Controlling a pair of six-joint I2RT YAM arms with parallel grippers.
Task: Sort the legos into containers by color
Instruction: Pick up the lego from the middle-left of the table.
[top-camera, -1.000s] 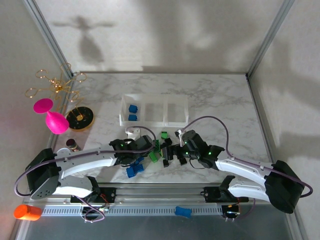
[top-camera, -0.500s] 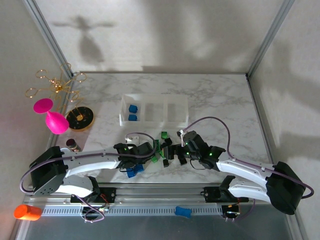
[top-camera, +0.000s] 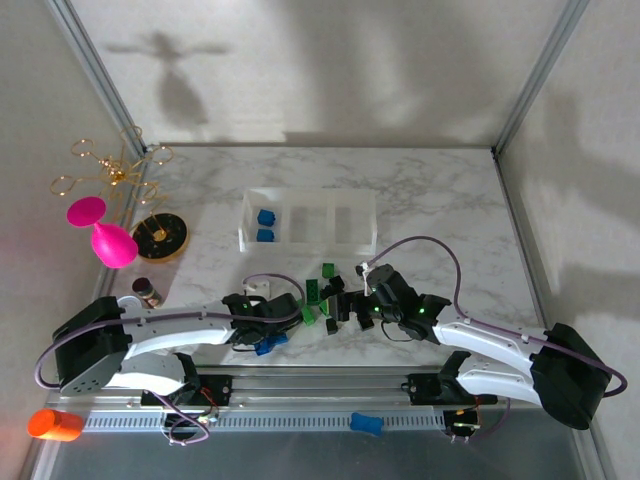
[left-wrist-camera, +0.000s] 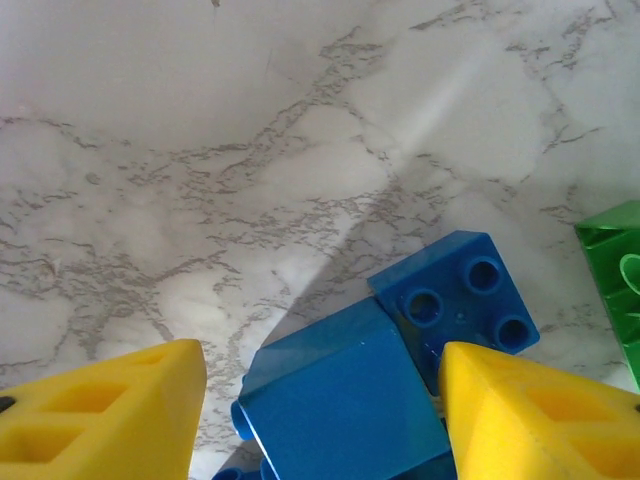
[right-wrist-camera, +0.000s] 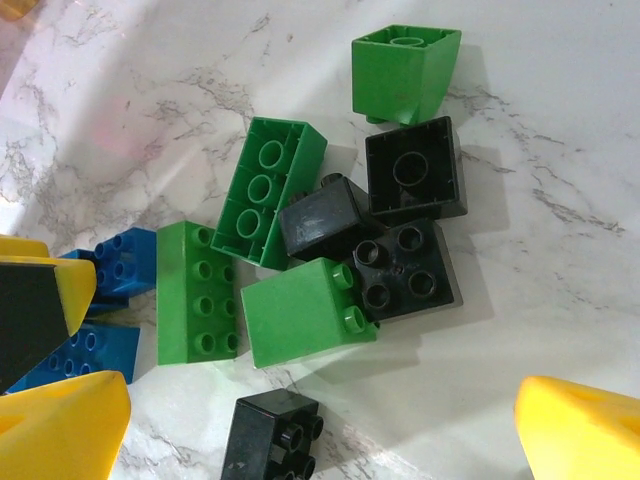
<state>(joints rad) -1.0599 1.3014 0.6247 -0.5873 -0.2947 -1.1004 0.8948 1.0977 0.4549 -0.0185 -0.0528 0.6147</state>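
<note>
I hold the left tool (left-wrist-camera: 320, 372) wide astride a blue brick (left-wrist-camera: 335, 405), ready to pinch it for the containers (top-camera: 310, 247); right tool (right-wrist-camera: 320, 428) wide too.

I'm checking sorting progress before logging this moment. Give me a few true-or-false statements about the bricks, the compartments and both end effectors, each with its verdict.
1. Two blue bricks lie in the left compartment of the containers. True.
2. The middle compartment holds green bricks. False: the green bricks lie loose on the table.
3. The fingers of the left end effector straddle a loose blue brick on the table. True.
4. The right end effector is shut on a black brick. False: it is open, above the pile of green bricks and black bricks.
</note>
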